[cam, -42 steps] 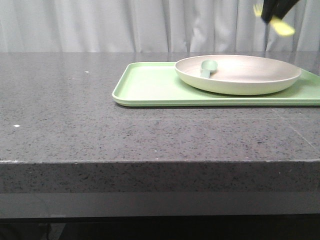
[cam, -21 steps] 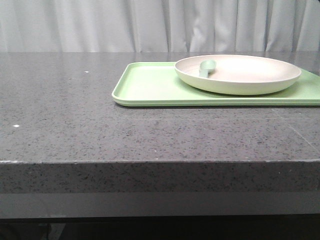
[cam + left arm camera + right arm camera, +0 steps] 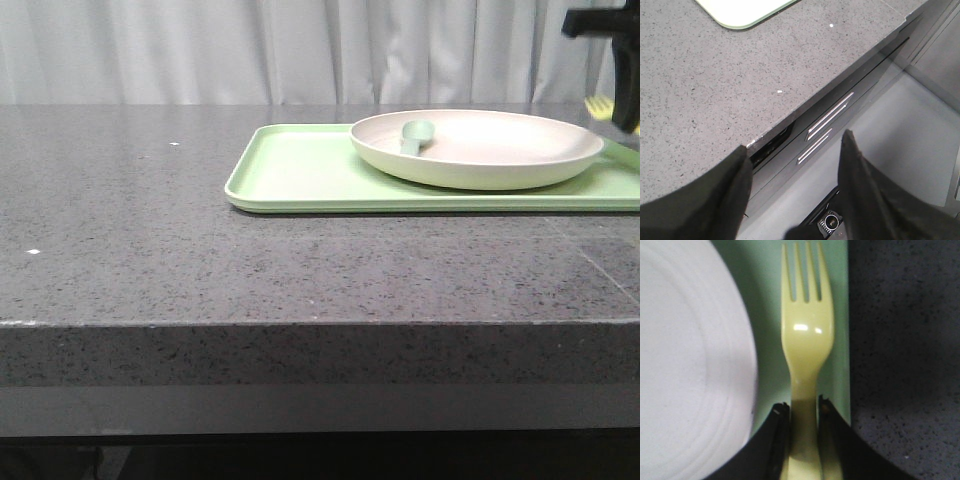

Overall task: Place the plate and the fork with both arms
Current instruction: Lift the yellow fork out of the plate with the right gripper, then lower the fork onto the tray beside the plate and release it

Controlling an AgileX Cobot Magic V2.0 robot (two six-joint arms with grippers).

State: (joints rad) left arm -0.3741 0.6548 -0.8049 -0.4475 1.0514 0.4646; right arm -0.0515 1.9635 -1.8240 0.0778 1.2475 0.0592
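The cream-white plate sits on the light-green tray at the back right of the table. It also shows in the right wrist view. My right gripper is shut on the handle of the pale-yellow fork. It holds the fork over the tray's strip beside the plate's rim. In the front view the right gripper is at the right edge, with the fork's tines showing beside it. My left gripper is open and empty, off the table's near edge.
A grey-green spoon lies in the plate. The dark speckled stone table stretches to the left and front of the tray. A corner of the tray shows in the left wrist view. White curtains hang behind the table.
The right gripper with the fork was high at the top right, left the front view, and is now lower at the right edge by the tray's end.
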